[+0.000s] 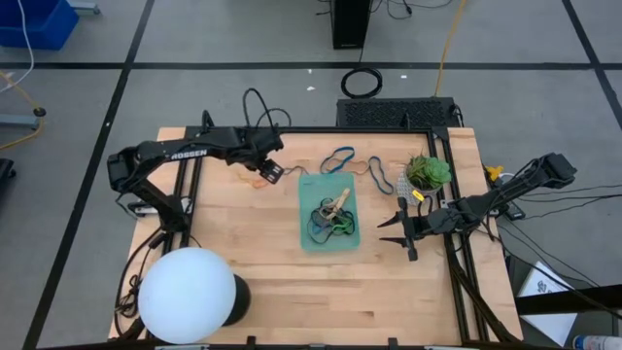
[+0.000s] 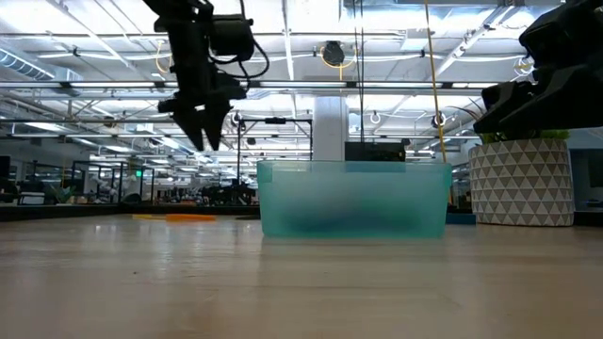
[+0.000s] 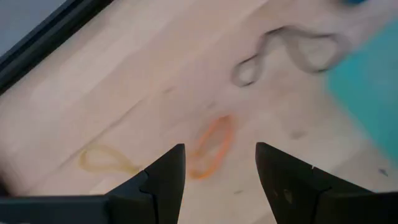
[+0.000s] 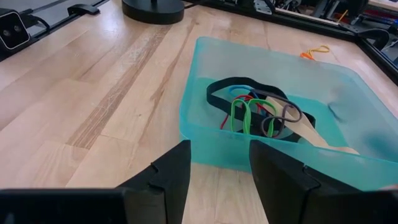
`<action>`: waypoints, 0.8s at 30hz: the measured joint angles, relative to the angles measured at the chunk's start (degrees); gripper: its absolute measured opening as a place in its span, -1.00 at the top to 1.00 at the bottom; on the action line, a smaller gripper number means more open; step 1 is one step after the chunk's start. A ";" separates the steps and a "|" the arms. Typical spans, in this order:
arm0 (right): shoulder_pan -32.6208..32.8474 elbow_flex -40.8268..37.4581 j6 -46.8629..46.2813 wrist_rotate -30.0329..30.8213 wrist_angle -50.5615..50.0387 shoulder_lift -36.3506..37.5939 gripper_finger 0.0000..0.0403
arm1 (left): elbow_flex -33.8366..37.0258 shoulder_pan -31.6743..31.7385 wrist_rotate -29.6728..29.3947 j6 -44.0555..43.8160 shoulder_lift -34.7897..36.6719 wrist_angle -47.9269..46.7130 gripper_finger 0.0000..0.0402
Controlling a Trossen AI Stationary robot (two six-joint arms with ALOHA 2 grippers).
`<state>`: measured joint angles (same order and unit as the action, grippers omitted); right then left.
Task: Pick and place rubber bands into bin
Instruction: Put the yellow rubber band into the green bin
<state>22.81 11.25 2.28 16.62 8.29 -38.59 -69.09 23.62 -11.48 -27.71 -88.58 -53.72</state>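
The right tool (image 4: 214, 180) waits wide and empty just beside the shallow translucent teal plastic bin (image 4: 205, 134), which holds a tangle of black, green, red and blue rubber bands (image 4: 252, 107). Farther off, the left tool (image 3: 219, 180) hangs wide above an orange rubber loop (image 3: 211, 147) on the wooden bench (image 1: 262, 243), seemingly lined up to take it.

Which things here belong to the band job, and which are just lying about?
Job:
- bin, bands already inside
- orange band below the open left claw
- tan band
- grey band
- blue band
- right claw, open, near the bin

Lying about:
- potted plant
- white lamp
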 joint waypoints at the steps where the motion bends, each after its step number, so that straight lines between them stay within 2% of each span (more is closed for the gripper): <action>1: 0.01 0.00 0.00 0.00 0.00 0.00 0.22 | 0.77 0.02 -1.05 -1.02 0.00 -0.80 -0.01; 5: 0.00 0.00 0.07 0.01 0.00 0.00 0.22 | 4.24 0.62 -3.32 -5.60 -0.04 -3.33 -0.01; 10: 0.00 0.00 0.04 0.00 0.00 0.00 0.22 | 9.51 2.27 -3.86 -10.94 -0.04 -2.03 -0.01; 24: 0.00 0.00 0.07 0.01 0.01 0.00 0.22 | 19.31 6.35 -3.68 -18.94 -0.07 7.50 -0.01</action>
<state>22.81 11.25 2.35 16.63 8.31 -38.59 -49.77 29.97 -15.17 -46.66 -88.64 -46.21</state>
